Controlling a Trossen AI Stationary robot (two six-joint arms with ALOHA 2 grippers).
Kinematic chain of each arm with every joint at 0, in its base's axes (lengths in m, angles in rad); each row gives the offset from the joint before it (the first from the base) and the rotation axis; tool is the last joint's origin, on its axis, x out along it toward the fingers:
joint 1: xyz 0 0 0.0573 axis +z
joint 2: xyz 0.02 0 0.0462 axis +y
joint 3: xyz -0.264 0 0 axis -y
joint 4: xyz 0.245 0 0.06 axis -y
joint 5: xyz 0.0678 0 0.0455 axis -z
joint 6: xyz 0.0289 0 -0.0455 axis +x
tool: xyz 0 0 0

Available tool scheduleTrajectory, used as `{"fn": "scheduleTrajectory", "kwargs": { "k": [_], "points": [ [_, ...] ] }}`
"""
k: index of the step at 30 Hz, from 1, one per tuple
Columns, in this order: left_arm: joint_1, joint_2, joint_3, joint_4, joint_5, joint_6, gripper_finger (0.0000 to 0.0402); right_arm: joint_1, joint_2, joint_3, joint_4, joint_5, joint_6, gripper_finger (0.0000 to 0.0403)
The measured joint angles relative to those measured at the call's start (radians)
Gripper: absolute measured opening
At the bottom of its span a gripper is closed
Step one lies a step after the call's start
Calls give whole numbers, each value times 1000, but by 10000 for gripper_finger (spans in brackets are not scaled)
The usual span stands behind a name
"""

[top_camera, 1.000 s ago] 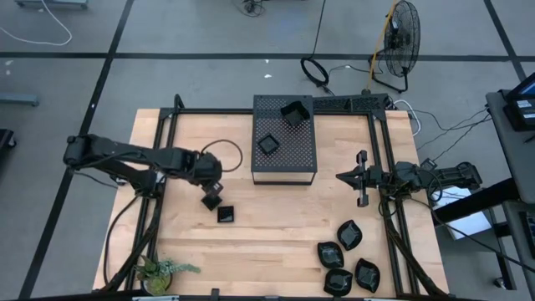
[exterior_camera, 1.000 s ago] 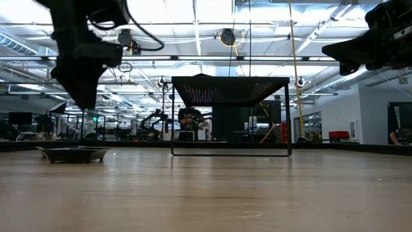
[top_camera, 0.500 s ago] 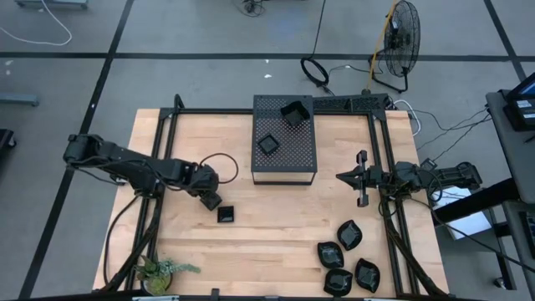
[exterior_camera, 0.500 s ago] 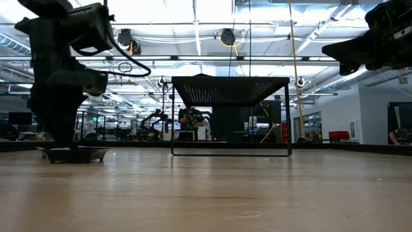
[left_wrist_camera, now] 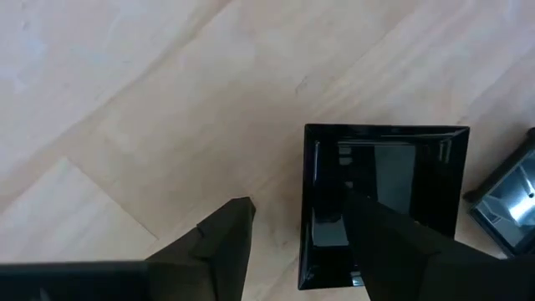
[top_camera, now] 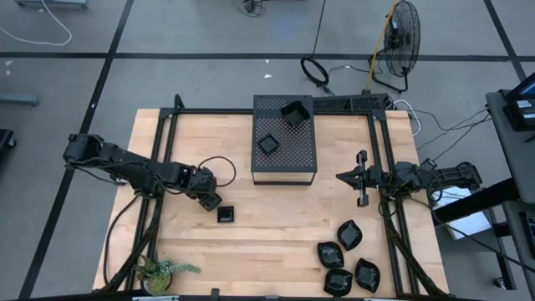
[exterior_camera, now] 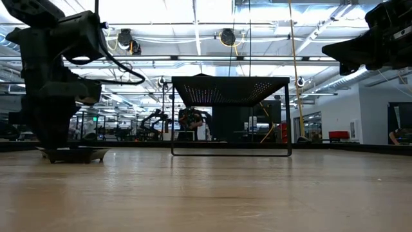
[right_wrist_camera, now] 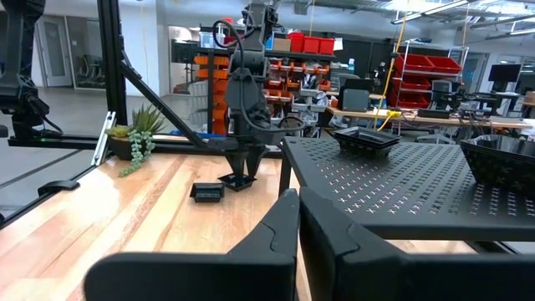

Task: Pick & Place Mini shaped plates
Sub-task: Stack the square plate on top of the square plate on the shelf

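Counting two small black dishes (top_camera: 267,144) on the big black perforated box (top_camera: 284,163); left gripper (left_wrist_camera: 297,238), spread, straddles a square plate's (left_wrist_camera: 393,176) rim beside it, six remain.

Table (top_camera: 276,226): pale natural wood, visible grain, plank seams running lengthwise. Frame (top_camera: 334,112) along its edges: black metal.

Box (top_camera: 284,155) at the far edge, centre: black, top patterned with a regular grid of small round perforations.

Square plates: all glossy black. Two sit on the box top (top_camera: 293,113) (top_camera: 267,144); two lie on the wood toward the left edge (top_camera: 210,201) (top_camera: 226,215). In the left wrist view the nearer one (left_wrist_camera: 393,184) shows a mirror-like sheen with pale reflections.

Leaf-shaped plates (top_camera: 349,236) near the front right corner: four, black, faintly glossy.

Plant (top_camera: 159,269) at the front left corner: green leaves, dark pot.

Both arms, left (top_camera: 134,167) and right (top_camera: 418,177): matt black.

Floor (top_camera: 184,33) around the table: grey, crossed by dark lines.
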Motion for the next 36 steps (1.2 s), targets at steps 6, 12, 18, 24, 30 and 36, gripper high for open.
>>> {"fn": "scheduleTrajectory", "kwargs": {
  "k": [6,12,18,24,30,36],
  "points": [
    [0,0,0,2,-4,15,176,0,0,0,0,0,0,0],
    [0,0,0,3,-13,64,159,0,0,0,0,0,0,0],
    [0,0,1,5,-13,68,141,0,0,0,0,0,0,0],
    [0,1,14,3,-13,71,132,0,0,0,0,0,0,0],
    [0,1,14,-2,-14,71,131,0,0,0,0,0,0,0],
    [0,1,14,-8,-54,71,131,0,0,0,0,0,0,0]
  ]
}}
